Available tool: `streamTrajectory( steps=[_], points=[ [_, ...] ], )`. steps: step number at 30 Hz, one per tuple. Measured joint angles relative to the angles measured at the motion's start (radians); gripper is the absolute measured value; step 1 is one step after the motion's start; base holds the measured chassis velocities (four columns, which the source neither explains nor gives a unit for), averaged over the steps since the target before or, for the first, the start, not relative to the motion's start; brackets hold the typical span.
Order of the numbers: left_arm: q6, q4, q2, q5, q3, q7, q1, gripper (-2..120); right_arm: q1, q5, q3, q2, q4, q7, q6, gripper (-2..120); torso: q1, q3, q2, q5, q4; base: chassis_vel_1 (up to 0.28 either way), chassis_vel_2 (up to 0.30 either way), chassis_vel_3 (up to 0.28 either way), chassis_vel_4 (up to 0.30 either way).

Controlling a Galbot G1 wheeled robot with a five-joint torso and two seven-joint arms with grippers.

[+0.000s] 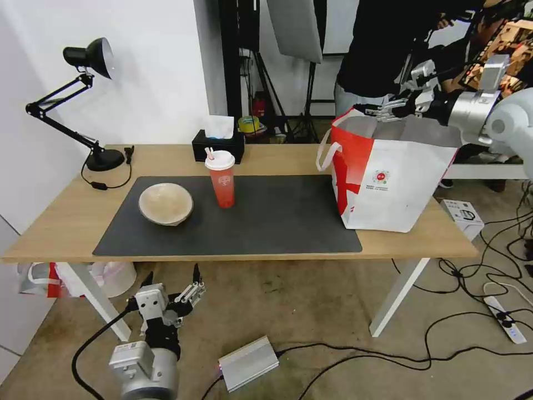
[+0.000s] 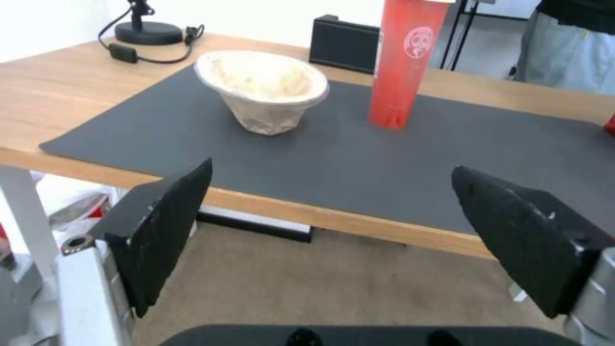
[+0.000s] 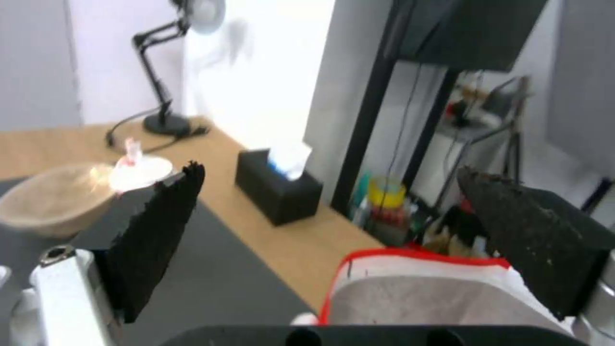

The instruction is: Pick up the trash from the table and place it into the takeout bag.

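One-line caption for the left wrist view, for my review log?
Open left claw in front of the table edge, facing the tan bowl and red drink cup on the dark grey mat.

The head camera looks forward and down from in front of the bench, taking in its whole top and the floor before it. The left wrist camera sits a little above bench height, just in front of the bench's near edge, facing across the dark mat at the tan bowl and red cup close by. The right wrist camera rides high over the takeout bag's mouth, looking back along the bench toward the same bowl, cup and desk lamp, farther off.
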Motion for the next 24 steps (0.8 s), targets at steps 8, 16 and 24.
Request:
streamTrajectory(
  steps=[8,16,24],
  points=[
    [-0.015,0.008,-0.005,0.020,-0.003,0.000,0.008,100,-0.179,0.003,0.106,-0.060,0.224,0.219,0.096,100,0.000,0.000,0.000,0.0001,-0.0001,0.000,0.000,0.000,0.000],
    [-0.026,0.013,-0.018,0.028,-0.004,0.001,0.015,100,-0.225,0.011,0.113,-0.077,0.335,0.368,0.161,100,0.000,0.000,0.000,0.0000,0.0000,0.000,0.000,0.000,0.000],
    [-0.039,0.020,-0.035,0.048,-0.009,0.001,0.025,100,-0.445,-0.064,0.227,-0.009,0.505,0.697,0.253,100,0.000,0.000,0.000,0.0002,0.0003,0.000,0.000,0.000,0.000]
  ],
)
